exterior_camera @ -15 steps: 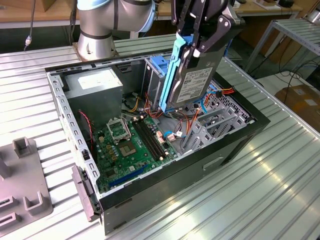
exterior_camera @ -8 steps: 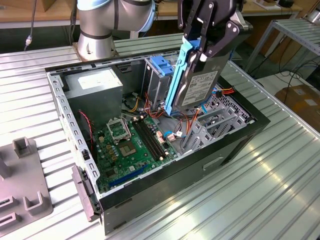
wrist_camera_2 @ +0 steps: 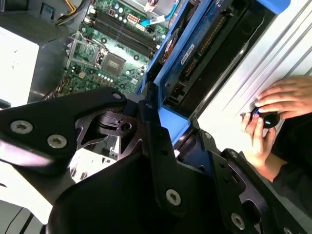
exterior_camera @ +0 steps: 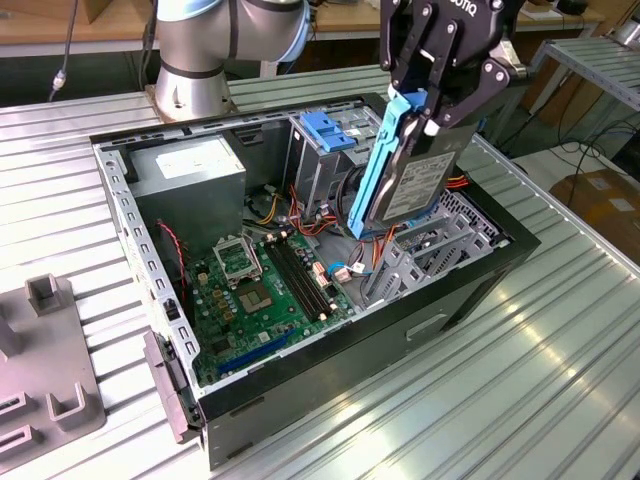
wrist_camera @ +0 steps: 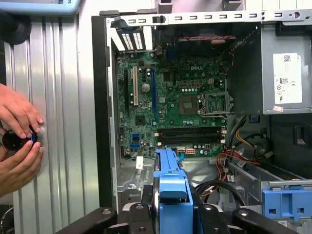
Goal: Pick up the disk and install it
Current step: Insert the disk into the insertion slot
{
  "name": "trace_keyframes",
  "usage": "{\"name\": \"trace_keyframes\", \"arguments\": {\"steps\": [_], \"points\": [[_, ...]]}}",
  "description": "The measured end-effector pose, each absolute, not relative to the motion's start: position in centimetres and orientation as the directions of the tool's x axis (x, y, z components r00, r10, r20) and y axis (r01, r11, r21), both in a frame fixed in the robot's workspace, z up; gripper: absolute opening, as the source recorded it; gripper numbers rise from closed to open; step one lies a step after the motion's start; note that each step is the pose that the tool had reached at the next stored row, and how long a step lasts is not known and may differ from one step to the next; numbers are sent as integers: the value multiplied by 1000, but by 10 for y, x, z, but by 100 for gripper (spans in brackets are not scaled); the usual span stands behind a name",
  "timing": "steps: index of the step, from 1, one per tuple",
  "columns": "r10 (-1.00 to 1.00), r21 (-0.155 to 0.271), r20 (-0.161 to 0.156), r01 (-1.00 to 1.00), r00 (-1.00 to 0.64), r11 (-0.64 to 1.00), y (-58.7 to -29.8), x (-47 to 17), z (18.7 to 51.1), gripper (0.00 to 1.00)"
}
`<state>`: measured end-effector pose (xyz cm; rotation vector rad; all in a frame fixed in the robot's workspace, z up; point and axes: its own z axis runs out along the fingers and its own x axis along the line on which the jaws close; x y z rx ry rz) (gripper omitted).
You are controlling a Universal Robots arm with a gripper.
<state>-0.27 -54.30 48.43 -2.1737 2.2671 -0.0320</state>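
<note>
Slatted table, pincer holding disk over case

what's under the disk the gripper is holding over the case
Below the disk, held shut in the gripper, sit a grey metal drive bay and coloured cables. The disk covers whatever lies behind it.

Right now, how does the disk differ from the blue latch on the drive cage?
The disk hangs tilted in the gripper above the open computer case; the blue latch sits atop the drive cage. The disk is grey metal with blue rails and larger; the blue latch is all blue plastic. Both carry bright blue plastic.
</note>
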Motion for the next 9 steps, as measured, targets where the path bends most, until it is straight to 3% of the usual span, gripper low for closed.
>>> {"name": "trace_keyframes", "arguments": {"steps": [9], "points": [[-999,-15,13,-999,-42,42,-545,14,483,37]]}}
